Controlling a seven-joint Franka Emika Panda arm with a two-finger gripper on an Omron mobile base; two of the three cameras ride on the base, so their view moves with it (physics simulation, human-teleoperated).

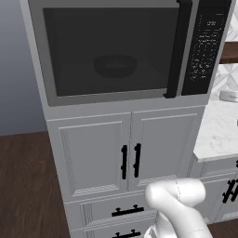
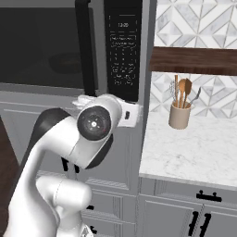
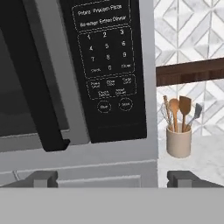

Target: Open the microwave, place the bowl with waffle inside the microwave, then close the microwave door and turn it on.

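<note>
The microwave (image 1: 122, 101) is built in above grey cabinets, and the microwave door (image 1: 107, 51) is shut with its black bar handle (image 1: 179, 46) upright. Through the dark window, the bowl with waffle (image 1: 115, 66) sits inside, dimly seen. The black button panel (image 3: 107, 65) fills the upper middle of the hand view, beside the handle (image 3: 33, 78). My gripper (image 3: 113, 178) is open and empty, its fingertips (image 3: 41, 178) set wide apart. It faces the lower part of the panel (image 2: 122, 46) from a short distance, and the hand (image 2: 131, 114) sits just below that panel.
A marble counter (image 2: 194, 148) runs to the right of the microwave with a beige utensil holder (image 2: 179, 115) on it. A dark wood shelf (image 2: 194, 60) hangs above. Grey cabinet doors (image 1: 93, 153) and drawers stand below the microwave.
</note>
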